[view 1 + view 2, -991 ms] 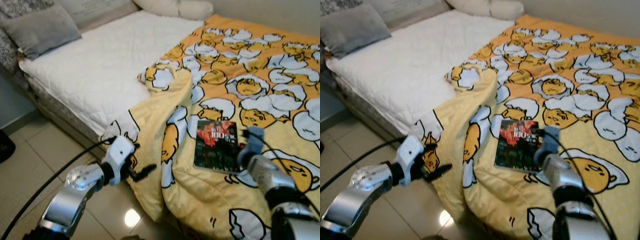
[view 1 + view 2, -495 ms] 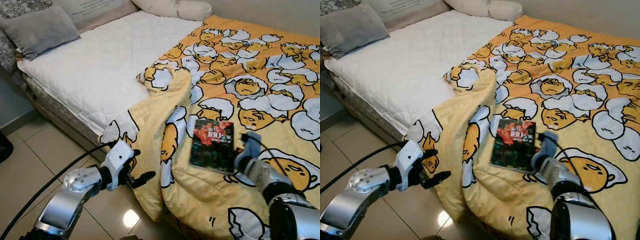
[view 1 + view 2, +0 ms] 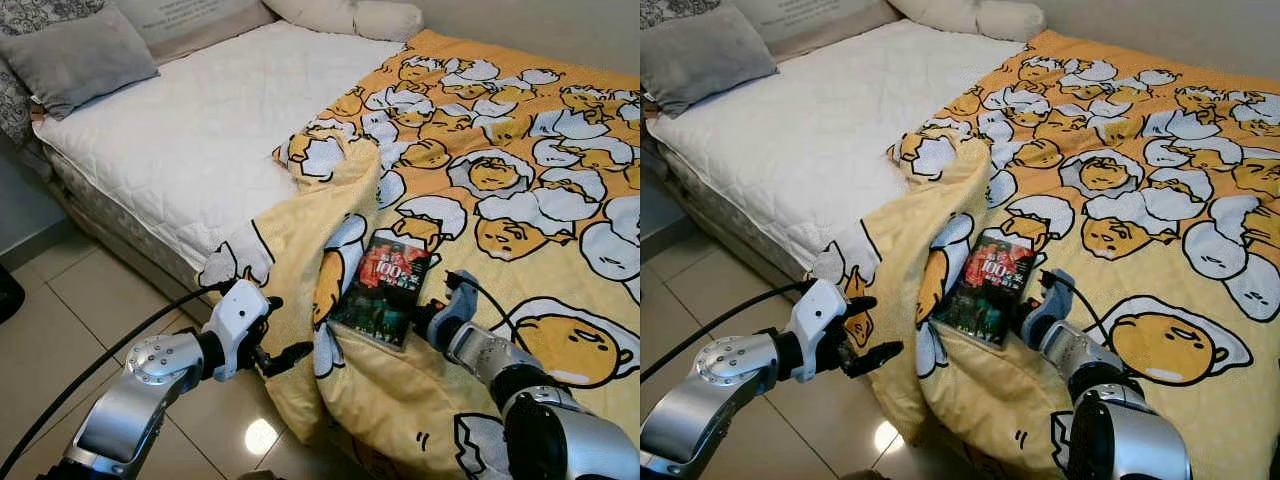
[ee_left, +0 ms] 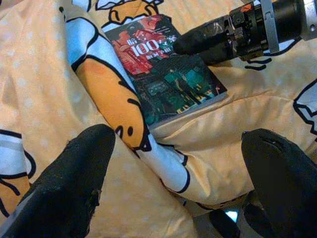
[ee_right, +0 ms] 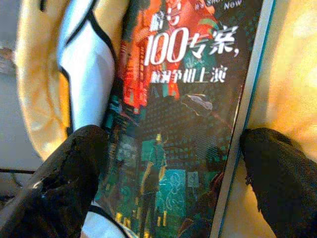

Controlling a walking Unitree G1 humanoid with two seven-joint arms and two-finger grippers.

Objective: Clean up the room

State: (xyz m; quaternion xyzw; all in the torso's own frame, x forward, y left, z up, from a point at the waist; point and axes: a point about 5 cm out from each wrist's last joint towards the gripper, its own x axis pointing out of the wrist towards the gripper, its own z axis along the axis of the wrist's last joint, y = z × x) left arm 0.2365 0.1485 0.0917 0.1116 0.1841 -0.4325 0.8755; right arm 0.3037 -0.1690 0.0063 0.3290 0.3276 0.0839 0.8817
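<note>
A dark book (image 3: 383, 292) with a red and green cover lies tilted on the yellow egg-print blanket (image 3: 520, 170), near the bed's front edge and against a raised fold. My right gripper (image 3: 432, 312) is at the book's right side. In the right wrist view its fingers (image 5: 64, 183) stand open on either side of the book (image 5: 183, 124). My left gripper (image 3: 285, 328) hovers open beside the blanket's hanging edge, left of the book. The left wrist view looks past its fingers (image 4: 74, 188) at the book (image 4: 163, 69).
The blanket's corner is folded back, baring a white mattress (image 3: 200, 130) on the left. A grey pillow (image 3: 70, 55) and cream pillows (image 3: 350, 15) lie at the head. Tiled floor (image 3: 60, 310) runs along the bed; a black cable (image 3: 100, 365) trails from my left arm.
My right gripper has moved left, and the book has slid left and turned, now resting against the blanket fold. The left gripper has shifted only slightly.
</note>
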